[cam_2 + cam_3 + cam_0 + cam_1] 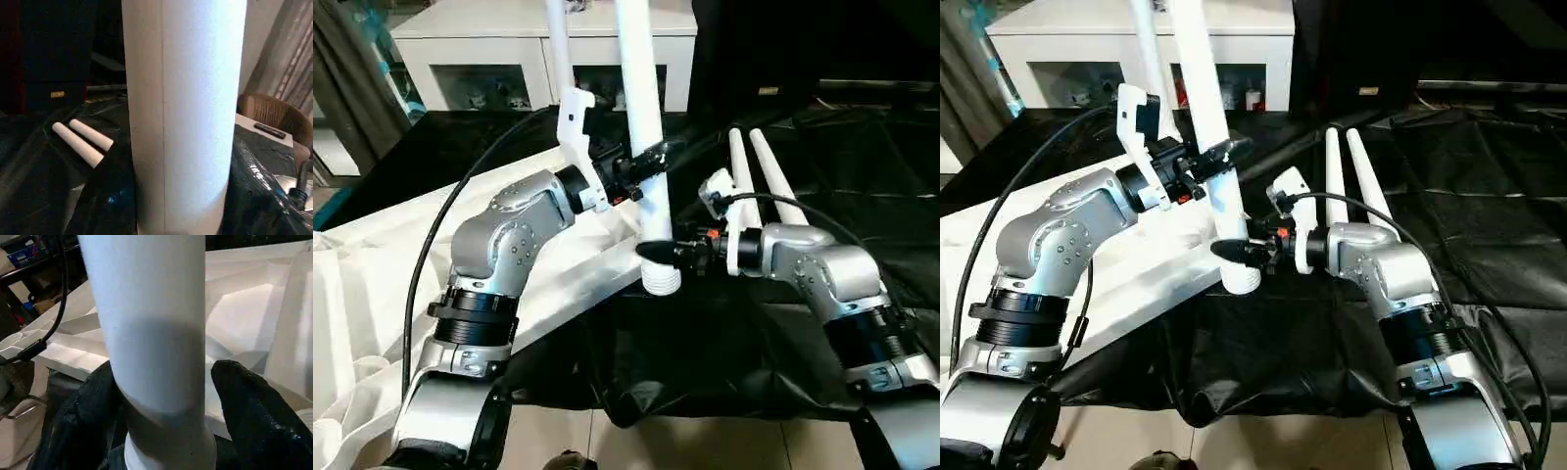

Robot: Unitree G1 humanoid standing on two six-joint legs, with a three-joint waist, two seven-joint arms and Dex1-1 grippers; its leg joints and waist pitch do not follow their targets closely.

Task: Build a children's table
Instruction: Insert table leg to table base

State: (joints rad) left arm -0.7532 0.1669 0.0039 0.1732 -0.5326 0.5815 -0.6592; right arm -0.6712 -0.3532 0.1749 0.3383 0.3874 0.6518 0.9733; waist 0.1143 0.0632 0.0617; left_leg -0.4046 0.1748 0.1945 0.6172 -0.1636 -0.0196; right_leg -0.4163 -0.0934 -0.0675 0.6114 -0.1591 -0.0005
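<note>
Gripping leg | left gripper clamped | right gripper clamped | writing: unreadable

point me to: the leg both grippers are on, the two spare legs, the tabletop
held leg (641,108), left eye view, on the bare shaft above the left gripper.
spare legs (766,181), left eye view, mid-shaft of the pair lying on the black sheet.
tabletop (234,308), right wrist view, on a ribbed panel of the underside.
</note>
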